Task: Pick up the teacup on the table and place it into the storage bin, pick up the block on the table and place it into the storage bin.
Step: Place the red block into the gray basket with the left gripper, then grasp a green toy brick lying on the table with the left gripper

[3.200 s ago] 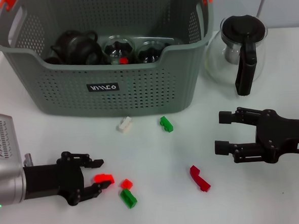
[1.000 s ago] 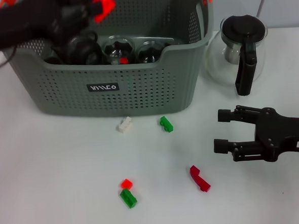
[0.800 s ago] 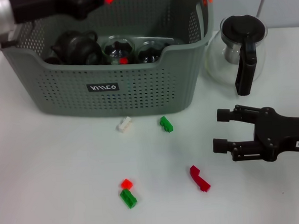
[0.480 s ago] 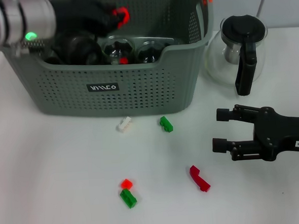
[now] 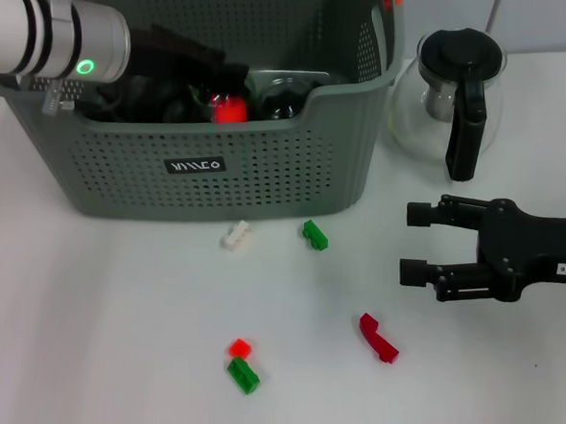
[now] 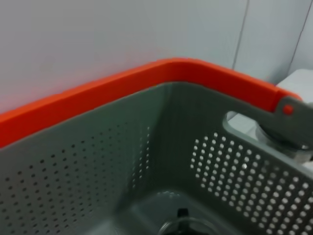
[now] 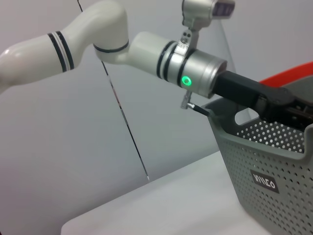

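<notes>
Storage bin (image 5: pixel 213 168): table's far-left area. Left gripper (image 5: pixel 220 93) inside bin, clenched on red block (image 5: pixel 227 109); step: deposit. Next: release, withdraw. Right gripper (image 5: pixel 421 243) released, idle, near table's right edge. Loose blocks (image 5: pixel 377 338) remain on table.

Grey-green perforated plastic storage bin (image 5: pixel 261 165): matt, smooth. Clear glass pot (image 5: pixel 449 96): glossy, black plastic handle. Small red plastic block (image 5: pixel 377 338): shiny. White table (image 5: pixel 109 348): smooth, matt. White left arm casing (image 7: pixel 112 41): glossy.

White arm (image 7: pixel 93 36), black bands, green light (image 5: pixel 86 66)
</notes>
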Tool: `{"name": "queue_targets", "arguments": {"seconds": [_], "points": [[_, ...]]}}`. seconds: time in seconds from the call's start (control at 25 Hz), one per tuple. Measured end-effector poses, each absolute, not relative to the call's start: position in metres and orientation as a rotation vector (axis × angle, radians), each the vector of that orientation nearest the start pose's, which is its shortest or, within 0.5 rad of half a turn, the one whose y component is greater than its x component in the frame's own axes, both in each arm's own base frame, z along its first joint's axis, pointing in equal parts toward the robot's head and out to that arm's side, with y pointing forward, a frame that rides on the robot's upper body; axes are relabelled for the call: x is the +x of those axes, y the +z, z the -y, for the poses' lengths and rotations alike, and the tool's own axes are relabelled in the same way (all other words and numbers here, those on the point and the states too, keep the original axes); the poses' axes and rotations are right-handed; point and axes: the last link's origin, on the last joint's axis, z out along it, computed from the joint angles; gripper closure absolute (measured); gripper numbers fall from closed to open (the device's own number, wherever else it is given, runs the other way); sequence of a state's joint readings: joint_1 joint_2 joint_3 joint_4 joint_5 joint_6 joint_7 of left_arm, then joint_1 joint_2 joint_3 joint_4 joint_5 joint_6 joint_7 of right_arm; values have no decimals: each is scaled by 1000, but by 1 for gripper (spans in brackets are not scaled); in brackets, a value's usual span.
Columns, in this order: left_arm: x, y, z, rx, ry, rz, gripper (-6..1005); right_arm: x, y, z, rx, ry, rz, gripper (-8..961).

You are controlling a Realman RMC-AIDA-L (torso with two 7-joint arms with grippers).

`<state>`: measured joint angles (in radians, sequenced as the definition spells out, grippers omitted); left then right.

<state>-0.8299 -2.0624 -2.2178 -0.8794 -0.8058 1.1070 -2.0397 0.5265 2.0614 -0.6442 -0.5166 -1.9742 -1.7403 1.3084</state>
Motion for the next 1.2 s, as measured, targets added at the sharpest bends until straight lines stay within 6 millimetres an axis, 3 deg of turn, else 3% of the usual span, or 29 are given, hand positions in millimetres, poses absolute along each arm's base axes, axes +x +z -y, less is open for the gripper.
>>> {"name": "queue_targets", "arguments": {"seconds": [0.16, 0.2, 0.24, 0.36, 0.44, 0.56, 0.72, 0.84, 1.04, 1.2], "points": [[-166, 40, -443, -2472, -255, 734, 733, 257, -7, -300, -2820, 959, -640, 13], [-166, 40, -443, -2472, -255, 734, 658, 256, -7, -299, -2821, 960, -641, 13], [-165, 62, -428, -2440, -404, 726, 584, 256, -7, -299, -2822, 961, -641, 13], [-169, 81, -404, -2445, -575, 684, 439, 257, -7, -299, -2822, 962, -640, 13], [-179, 86, -381, -2499, -676, 642, 368, 257, -7, -298, -2822, 961, -642, 12], [-198, 82, -352, -2617, -692, 598, 291, 258, -7, -298, -2822, 959, -644, 12], [-229, 71, -317, -2775, -521, 556, 262, 258, -7, -298, -2823, 958, -646, 13], [-237, 69, -301, -2877, -375, 542, 263, 259, -7, -297, -2823, 954, -649, 13], [-231, 57, -293, -2998, -55, 558, 265, 259, -7, -297, -2825, 950, -650, 13], [-217, 30, -293, -3066, 167, 418, 266, 261, -8, -296, -2822, 943, -656, 13]]}}
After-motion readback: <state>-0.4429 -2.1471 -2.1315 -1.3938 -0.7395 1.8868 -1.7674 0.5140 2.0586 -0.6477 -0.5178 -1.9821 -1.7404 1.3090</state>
